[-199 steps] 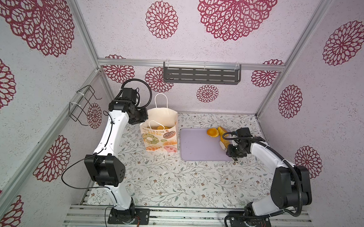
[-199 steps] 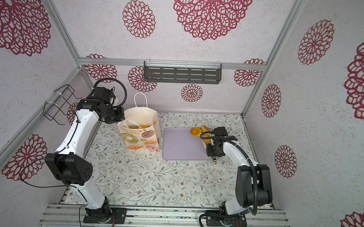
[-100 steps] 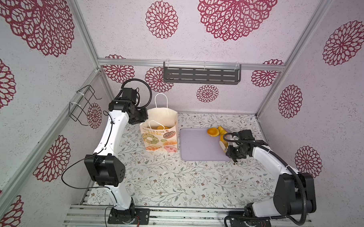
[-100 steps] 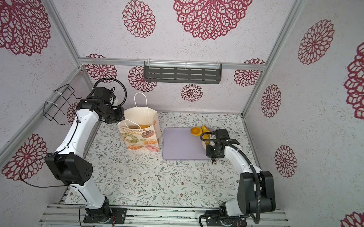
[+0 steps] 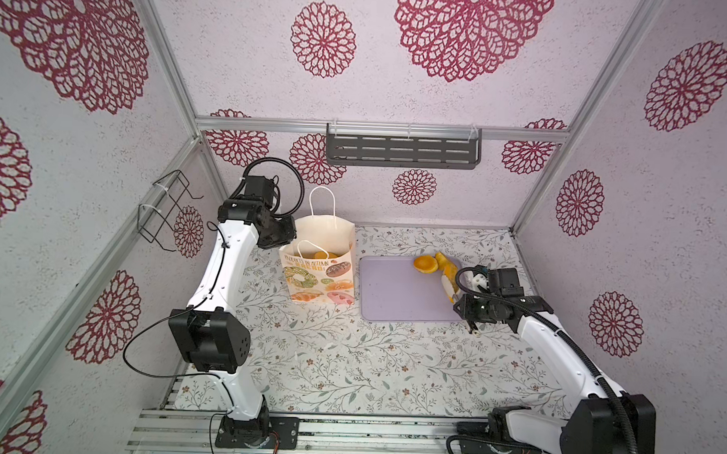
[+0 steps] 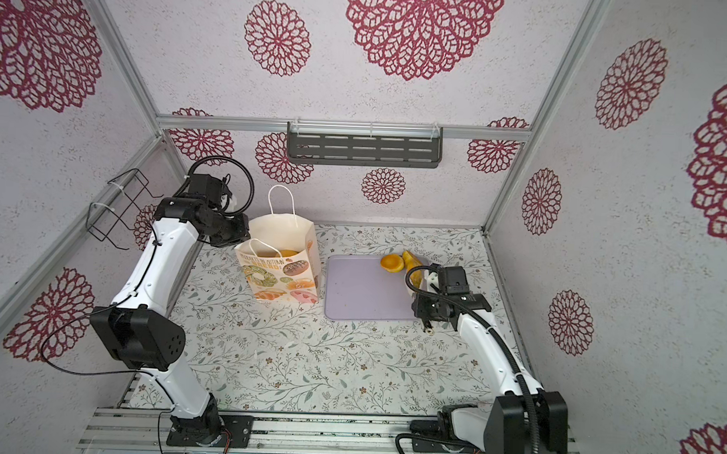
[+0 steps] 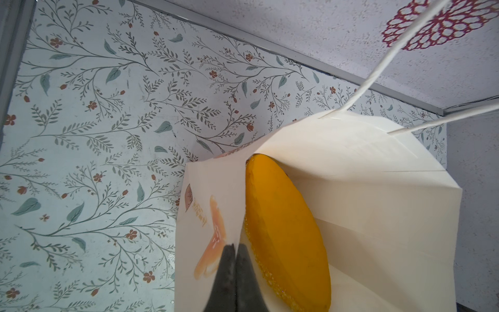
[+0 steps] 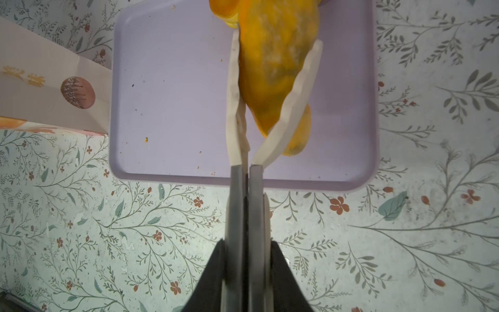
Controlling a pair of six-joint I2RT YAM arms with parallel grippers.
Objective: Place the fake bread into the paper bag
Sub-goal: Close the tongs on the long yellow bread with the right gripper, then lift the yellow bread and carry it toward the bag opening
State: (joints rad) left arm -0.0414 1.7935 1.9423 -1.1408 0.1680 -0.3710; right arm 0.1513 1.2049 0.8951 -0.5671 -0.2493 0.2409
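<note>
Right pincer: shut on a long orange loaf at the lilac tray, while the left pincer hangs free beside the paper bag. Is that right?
Not quite. The left pincer is not free: in the left wrist view it is shut on the rim of the paper bag. The rest holds: the right pincer is shut on the long orange loaf at the lilac tray.

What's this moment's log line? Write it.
left gripper shut on paper bag | right gripper shut on long loaf at tray | another loaf bagged
</note>
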